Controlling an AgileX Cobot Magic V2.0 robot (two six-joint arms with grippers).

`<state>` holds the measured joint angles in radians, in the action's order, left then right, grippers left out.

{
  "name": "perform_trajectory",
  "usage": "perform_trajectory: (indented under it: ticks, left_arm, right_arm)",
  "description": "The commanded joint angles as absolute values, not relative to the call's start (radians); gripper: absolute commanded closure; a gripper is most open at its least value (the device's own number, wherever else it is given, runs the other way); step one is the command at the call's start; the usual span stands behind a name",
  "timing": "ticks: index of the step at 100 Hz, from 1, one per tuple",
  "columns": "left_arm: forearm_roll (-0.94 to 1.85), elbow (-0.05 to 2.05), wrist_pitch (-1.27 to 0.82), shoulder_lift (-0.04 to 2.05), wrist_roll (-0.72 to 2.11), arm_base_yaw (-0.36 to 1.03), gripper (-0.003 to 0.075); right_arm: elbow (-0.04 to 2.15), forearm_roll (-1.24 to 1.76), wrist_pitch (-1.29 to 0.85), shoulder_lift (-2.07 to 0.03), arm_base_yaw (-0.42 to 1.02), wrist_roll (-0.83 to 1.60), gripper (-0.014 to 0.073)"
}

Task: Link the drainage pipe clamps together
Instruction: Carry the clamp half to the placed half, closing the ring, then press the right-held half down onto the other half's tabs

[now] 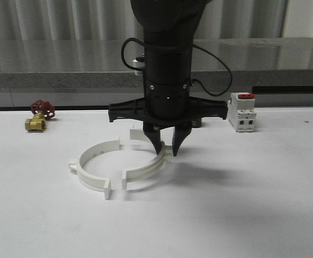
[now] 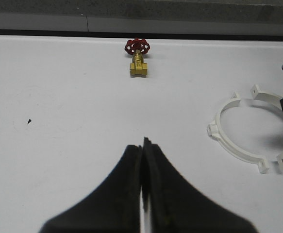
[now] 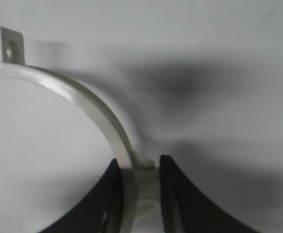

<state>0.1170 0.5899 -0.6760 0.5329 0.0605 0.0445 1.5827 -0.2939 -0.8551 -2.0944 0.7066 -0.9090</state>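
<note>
On my front view the right tool (image 1: pixel 167 148) is down at the centre of the frame, its two dark fingers straddling the band of the right clamp half (image 1: pixel 145 171). My right wrist view confirms it: the fingers (image 3: pixel 177 194) are pressed against both sides of the white band and its small outer lug, so that tool is clamped on the right clamp half (image 3: pixel 90 104), whose end tab with a hole sits in the upper left of that frame.

The left clamp half (image 1: pixel 94 161) lies flat on the white table (image 1: pixel 253 215), left of centre. The two halves face each other as a broken ring, with a gap between their end tabs at both the near and the far side; they are close but not joined.

From my left wrist view the left tool (image 2: pixel 143 165) has its fingers pressed together with nothing between them, above bare table, well apart from the clamps (image 2: pixel 238 141) at the right edge.

A brass valve with a red handwheel (image 1: pixel 38 115) sits at the left of the front view, and a white breaker with a red switch (image 1: pixel 242 111) at the right. I see no containers.
</note>
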Motion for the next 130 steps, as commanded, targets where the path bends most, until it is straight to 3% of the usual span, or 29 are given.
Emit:
perform_trajectory:
  ticks: [1, 130]
  left_arm:
    - [0.133, 0.615, -0.61, 0.535, 0.062, 0.043, 0.0741]
    - [0.133, 0.615, -0.61, 0.535, 0.062, 0.043, 0.0741]
  right_arm:
    - [1.618, -0.31, -0.826, -2.049, 0.707, -0.916, 0.0483]
    - [1.618, -0.258, -0.75, -2.075, 0.707, -0.919, 0.0483]
